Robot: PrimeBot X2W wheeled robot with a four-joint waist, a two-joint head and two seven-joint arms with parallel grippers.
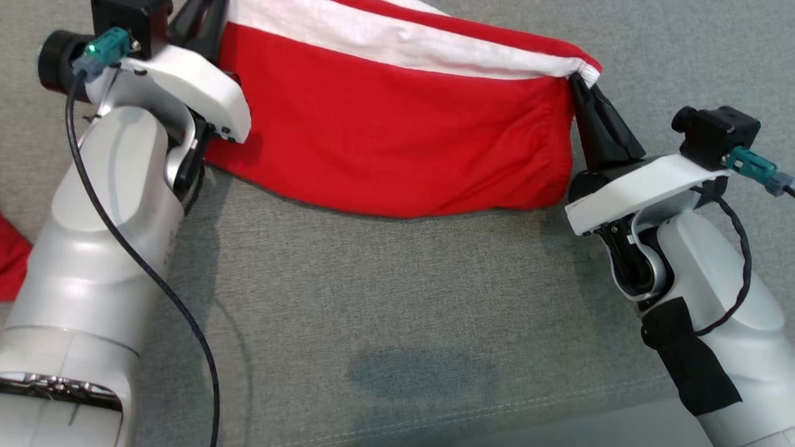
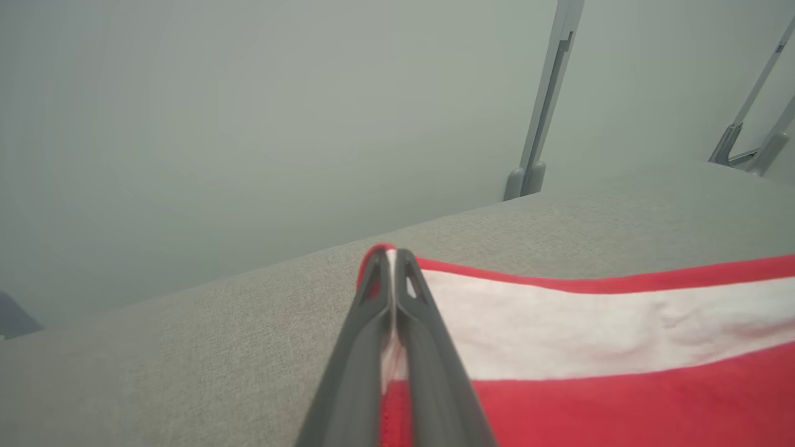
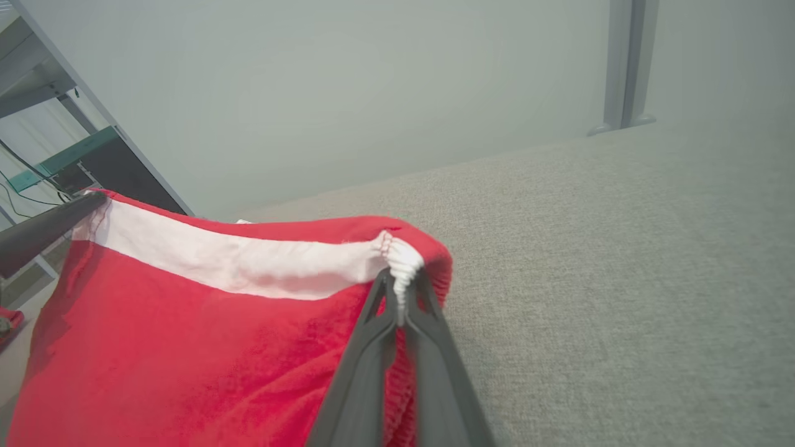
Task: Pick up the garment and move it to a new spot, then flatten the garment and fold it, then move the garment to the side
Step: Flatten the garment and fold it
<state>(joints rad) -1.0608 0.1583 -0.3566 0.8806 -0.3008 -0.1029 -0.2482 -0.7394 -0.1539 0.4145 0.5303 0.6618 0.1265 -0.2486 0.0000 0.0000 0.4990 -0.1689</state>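
Hanging between my two claws, the garment (image 1: 385,130) is red with a white band (image 1: 397,40) along its raised top edge. My left claw (image 2: 391,267) is pinched tight on the top corner at its end, with red hem and white band squeezed between the fingers. My right claw (image 1: 584,93) is closed the same way on the opposite top corner, where the white band bunches into small gathers. The cloth stretches from one claw to the other, sagging a little in the middle. Its lower edge seems to rest on the bench (image 1: 372,298) ahead of both forearms.

The bench is covered in grey woven fabric, with a stitched seam (image 1: 497,410) across its near part and a darker patch (image 1: 422,372) just beyond the seam. A scrap of red cloth (image 1: 12,261) lies at the left, partly behind my left forearm, and a black cable (image 1: 143,267) runs down that forearm. Past the bench stands a plain pale wall (image 2: 217,112) with grey upright posts (image 2: 546,99) at the bench's far edge. A shelf frame (image 3: 74,152) stands beyond my left claw.
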